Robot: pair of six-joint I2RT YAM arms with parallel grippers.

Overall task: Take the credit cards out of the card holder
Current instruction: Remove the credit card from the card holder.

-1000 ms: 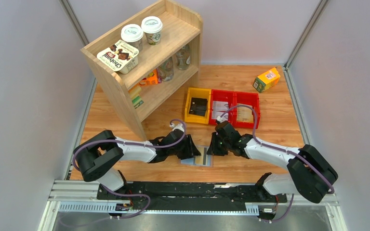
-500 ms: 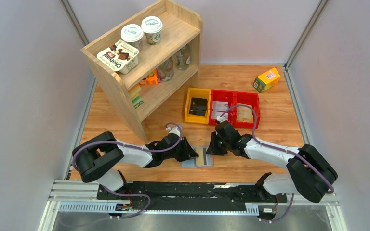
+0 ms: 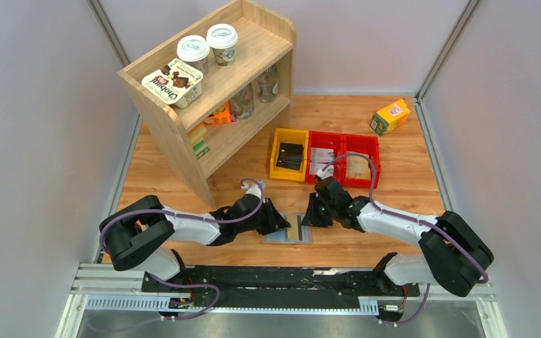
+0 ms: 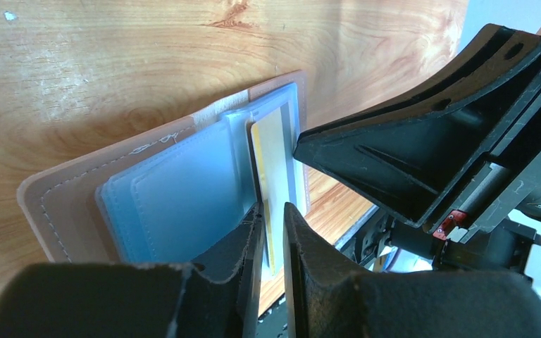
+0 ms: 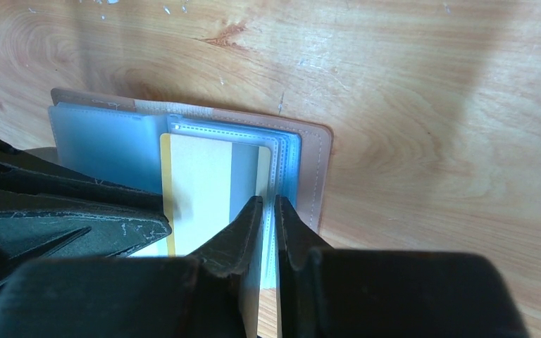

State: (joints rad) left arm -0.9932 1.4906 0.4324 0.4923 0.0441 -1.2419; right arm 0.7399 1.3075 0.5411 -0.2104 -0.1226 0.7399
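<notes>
The table (image 4: 113,63) was smooth wood. The card holder (image 4: 176,197) had a matt, stitched, leather-like cover and glossy clear plastic pockets. The card (image 4: 271,155) looked smooth; the left gripper (image 4: 271,211) was matt black plastic.

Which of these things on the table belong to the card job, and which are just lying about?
Job: card holder, tan-yellow credit card.
Lying about: wooden shelf, lidded cups, yellow bin, red bins, carton.
</notes>
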